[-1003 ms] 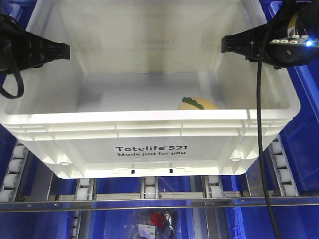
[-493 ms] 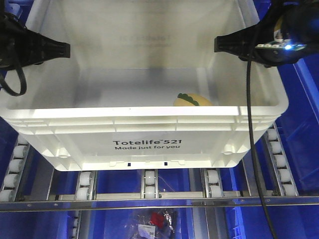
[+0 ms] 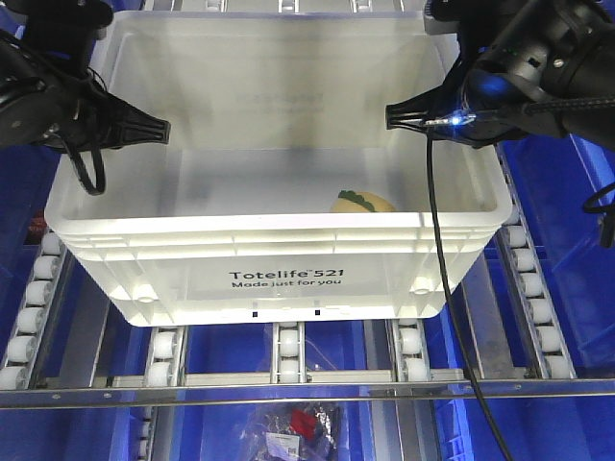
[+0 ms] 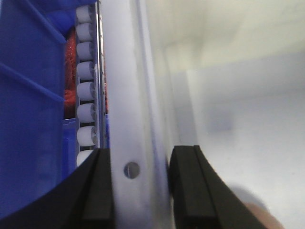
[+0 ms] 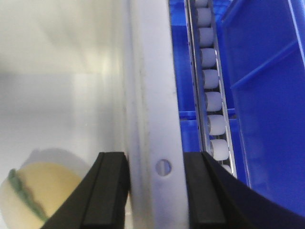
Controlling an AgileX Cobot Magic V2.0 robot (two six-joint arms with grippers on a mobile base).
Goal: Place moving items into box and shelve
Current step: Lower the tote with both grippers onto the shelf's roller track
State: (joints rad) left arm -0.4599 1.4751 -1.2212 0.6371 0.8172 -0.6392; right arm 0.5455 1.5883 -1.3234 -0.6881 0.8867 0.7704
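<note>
Front view: white Totelife crate (image 3: pixel 279 245) on roller rack (image 3: pixel 288 360); yellow toy sandwich (image 3: pixel 363 203) inside, near-right.
L wrist: left gripper (image 4: pixel 139 188) clamped on crate's left rim.
R wrist: right gripper (image 5: pixel 156 191) clamped on right rim. Risk: uneven push skews crate, snags rollers.

— Where does your front camera sit?
— High and near, facing down and forward over the box (image 3: pixel 279 279) on the roller rack (image 3: pixel 288 360).
— And your wrist cameras?
— Very close. My left one looks along the box's left wall (image 4: pixel 131 119), my right along its right wall (image 5: pixel 152 95). All three share that box.
</note>
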